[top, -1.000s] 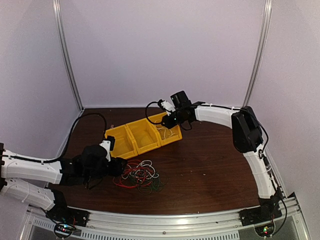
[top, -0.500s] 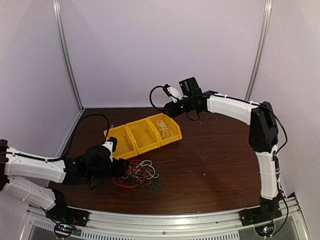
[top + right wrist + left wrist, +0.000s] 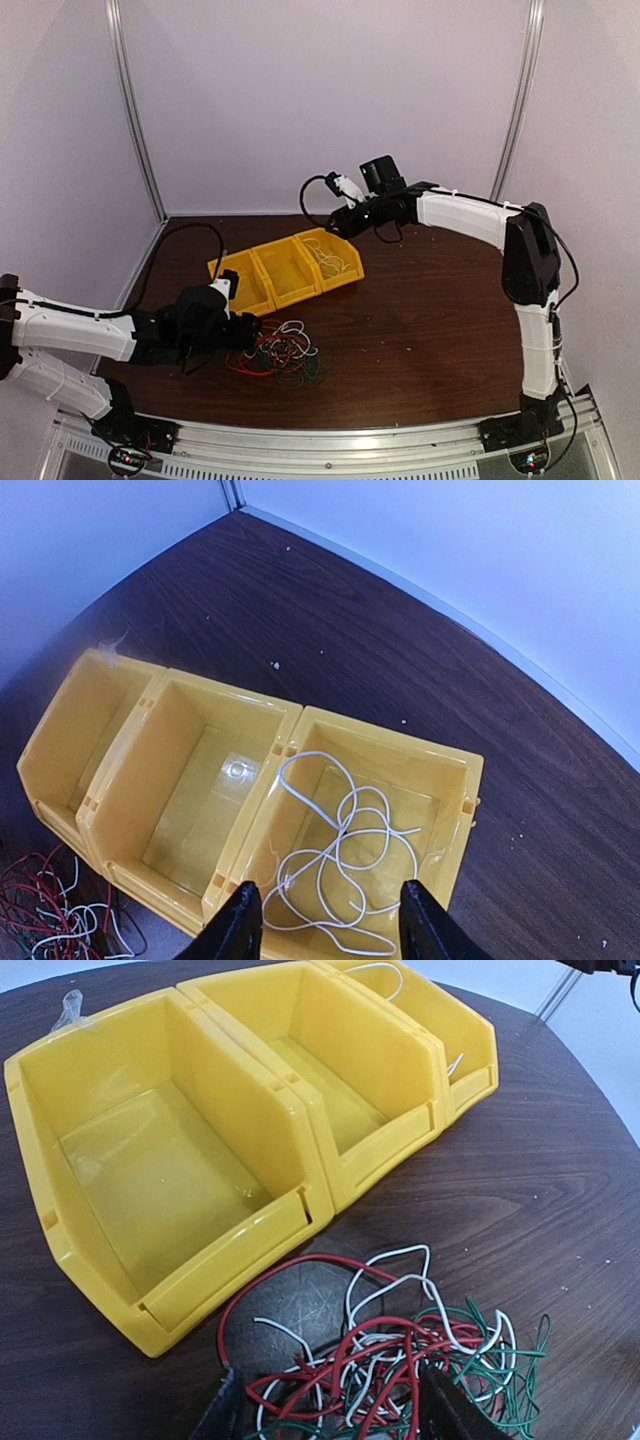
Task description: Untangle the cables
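Partly cropped, cable tangle (image 3: pixel 385 1360) within spread left gripper (image 3: pixel 330 1395), right gripper (image 3: pixel 328 905) released, empty.

Dark wood-grain table (image 3: pixel 430 320); pale lilac walls (image 3: pixel 330 90); metal corner posts (image 3: pixel 135 110); aluminium front rail (image 3: pixel 330 441)

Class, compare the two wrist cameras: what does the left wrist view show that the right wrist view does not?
Left wrist only: the left gripper open astride the tangle of red, white and green cables. Right wrist only: the right gripper open above the white cable looped on the floor of the end bin. Both: the three yellow bins, two empty, and some of the tangle.
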`<state>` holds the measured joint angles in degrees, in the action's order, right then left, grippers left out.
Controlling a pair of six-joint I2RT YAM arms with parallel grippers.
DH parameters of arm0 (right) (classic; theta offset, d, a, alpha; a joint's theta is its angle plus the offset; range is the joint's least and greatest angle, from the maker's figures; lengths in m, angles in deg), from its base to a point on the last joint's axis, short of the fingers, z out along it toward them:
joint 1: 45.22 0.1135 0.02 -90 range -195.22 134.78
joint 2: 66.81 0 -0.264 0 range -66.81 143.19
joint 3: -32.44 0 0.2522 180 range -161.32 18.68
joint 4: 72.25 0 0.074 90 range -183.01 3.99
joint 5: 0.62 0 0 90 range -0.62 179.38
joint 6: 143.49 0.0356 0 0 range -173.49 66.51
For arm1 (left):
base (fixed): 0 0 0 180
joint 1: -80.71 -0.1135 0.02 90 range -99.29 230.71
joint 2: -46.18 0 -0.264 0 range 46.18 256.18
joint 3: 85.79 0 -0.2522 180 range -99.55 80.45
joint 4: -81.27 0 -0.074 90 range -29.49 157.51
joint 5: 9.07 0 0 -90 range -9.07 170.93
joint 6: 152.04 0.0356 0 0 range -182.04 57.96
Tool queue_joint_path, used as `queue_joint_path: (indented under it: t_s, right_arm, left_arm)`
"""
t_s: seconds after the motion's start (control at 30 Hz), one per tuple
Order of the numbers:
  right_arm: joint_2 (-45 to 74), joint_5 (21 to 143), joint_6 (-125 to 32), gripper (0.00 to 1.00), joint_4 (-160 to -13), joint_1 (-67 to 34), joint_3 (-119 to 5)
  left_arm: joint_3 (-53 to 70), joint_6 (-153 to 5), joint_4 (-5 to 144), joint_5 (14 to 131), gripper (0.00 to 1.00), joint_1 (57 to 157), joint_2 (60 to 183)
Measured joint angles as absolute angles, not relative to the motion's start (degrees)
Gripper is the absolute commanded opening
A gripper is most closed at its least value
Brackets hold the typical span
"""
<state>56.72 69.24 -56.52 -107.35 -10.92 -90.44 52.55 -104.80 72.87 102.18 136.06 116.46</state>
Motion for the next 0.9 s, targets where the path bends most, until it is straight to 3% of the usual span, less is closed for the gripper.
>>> queue_joint_path:
  t_s: [0.47, 0.9]
  right_arm:
    - [33.7, 57.6, -62.7, 0.45, -102.3, -10.9, -64.1]
    - [32.9, 48.8, -67.2, 0.43, -100.2, -9.5, -55.5]
  left_arm:
    - [51.3, -102.5, 71.9, 100.8, 0.62, 136.1, 119.2]
    - [46.3, -98.7, 76.5, 93.3, 0.59, 136.1, 129.6]
